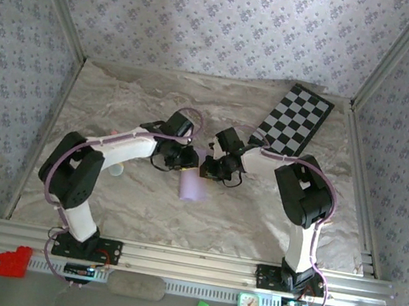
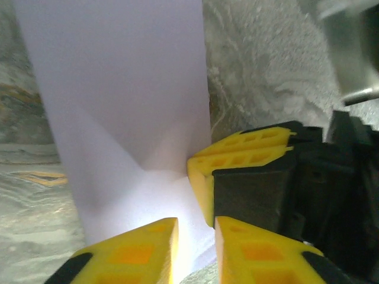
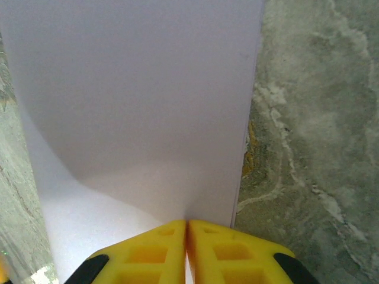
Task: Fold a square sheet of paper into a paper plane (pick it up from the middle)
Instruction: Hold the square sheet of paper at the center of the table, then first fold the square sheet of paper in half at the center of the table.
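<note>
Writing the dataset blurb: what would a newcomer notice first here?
A pale lilac sheet of paper at centre, with both grippers at it. The right gripper has its jaws shut on the sheet's edge; the left gripper hovers over it, jaws slightly apart. A chequered board lies at the far right.

Your left arm point(image 1: 124, 143) and right arm point(image 1: 268, 157) bend inward, meeting above the paper point(image 1: 192, 188). Your right claw point(image 3: 187, 225) pinches its edge, fingers together. Your left claw point(image 2: 196, 231) hovers over it, jaws narrowly apart.
</note>
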